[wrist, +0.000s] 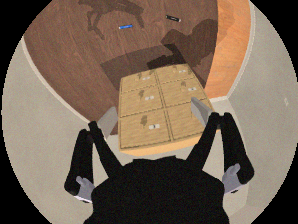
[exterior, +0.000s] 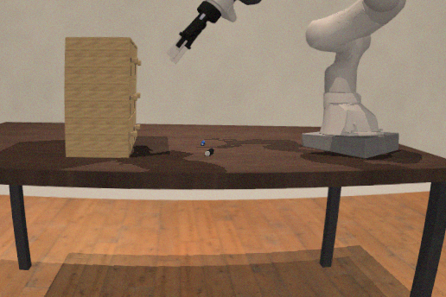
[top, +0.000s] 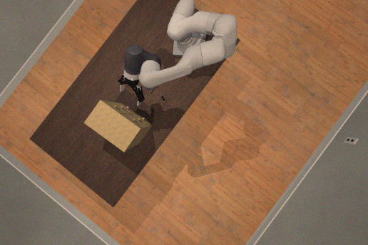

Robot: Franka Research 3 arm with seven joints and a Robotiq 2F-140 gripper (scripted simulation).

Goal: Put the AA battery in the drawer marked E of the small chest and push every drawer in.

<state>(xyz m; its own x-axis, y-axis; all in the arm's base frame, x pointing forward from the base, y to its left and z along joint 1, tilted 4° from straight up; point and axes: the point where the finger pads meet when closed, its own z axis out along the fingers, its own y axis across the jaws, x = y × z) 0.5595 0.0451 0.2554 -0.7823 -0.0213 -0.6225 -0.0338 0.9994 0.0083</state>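
Observation:
The small wooden chest (top: 112,125) (exterior: 97,96) (wrist: 140,131) stands upright, its front with knobs and label plates facing the robot. Six drawers show in two columns of three, all looking pushed in; the label letters are too small to read. My gripper (top: 130,95) (exterior: 175,54) (wrist: 153,108) is open and empty, tilted toward the chest, in front of its upper part and not touching it. Two small cylinders lie on the table: a blue one (top: 147,89) (exterior: 202,142) (wrist: 125,27) and a black one (top: 163,99) (exterior: 209,152) (wrist: 173,18) with a pale end. I cannot tell which is the AA battery.
The dark table (top: 71,111) (exterior: 268,165) (wrist: 60,45) carries the chest and the arm's grey base (exterior: 346,143). The two cylinders lie between chest and base, with the black one nearer the table's long edge in the top view. The chest's knobs stick out toward my gripper.

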